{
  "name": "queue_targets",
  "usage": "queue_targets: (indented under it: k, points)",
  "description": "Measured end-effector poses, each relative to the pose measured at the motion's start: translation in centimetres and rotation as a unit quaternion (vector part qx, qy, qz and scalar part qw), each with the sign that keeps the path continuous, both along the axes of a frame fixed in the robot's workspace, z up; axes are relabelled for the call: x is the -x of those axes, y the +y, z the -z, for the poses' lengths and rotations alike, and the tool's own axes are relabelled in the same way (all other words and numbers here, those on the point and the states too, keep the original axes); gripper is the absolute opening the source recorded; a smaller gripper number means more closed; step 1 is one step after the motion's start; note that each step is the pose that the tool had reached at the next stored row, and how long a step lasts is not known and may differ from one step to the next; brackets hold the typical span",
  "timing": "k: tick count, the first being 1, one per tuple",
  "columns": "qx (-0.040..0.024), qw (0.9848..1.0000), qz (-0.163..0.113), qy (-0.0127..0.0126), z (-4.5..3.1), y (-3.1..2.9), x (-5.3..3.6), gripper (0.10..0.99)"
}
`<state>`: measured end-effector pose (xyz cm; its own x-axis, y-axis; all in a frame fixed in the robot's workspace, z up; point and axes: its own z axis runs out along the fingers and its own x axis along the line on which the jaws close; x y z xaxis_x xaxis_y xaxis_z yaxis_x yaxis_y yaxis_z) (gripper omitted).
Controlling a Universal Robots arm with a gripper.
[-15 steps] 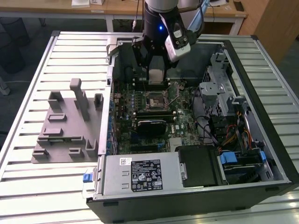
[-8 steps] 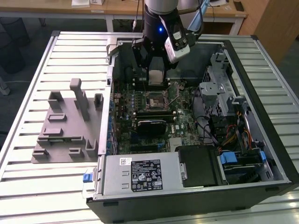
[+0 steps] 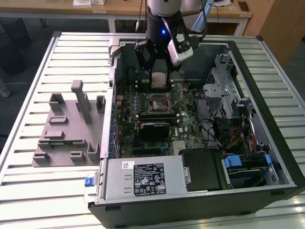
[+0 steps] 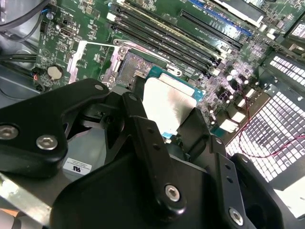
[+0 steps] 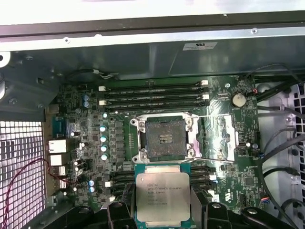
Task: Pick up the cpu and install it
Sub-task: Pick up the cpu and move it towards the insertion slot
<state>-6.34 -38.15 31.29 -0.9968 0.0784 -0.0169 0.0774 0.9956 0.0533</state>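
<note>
Fingers (image 4: 193, 126) pinch the cpu (image 4: 167, 102) by two opposite edges, its silvery top bare between them, hovering near the open socket (image 5: 165, 138), not seated in it.

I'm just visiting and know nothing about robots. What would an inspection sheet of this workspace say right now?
Surface: slatted metal table carrying an open computer case.
Job's things: the cpu is held in the air, not yet in the socket, which is open and empty.
Clutter: grey pegged tray on the table beside the case.
Grippers: gripper, fingers shut on the cpu's edges.
Cables: red wire and black cables inside the case, away from the socket.
Surroundings: wooden desks behind the table.
</note>
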Motion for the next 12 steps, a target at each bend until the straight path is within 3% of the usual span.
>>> queue_targets:
  k: [12]
  points:
    - [0.0, 1.0, 0.0, 0.0003, 1.36, 0.53, -0.45, 0.545]
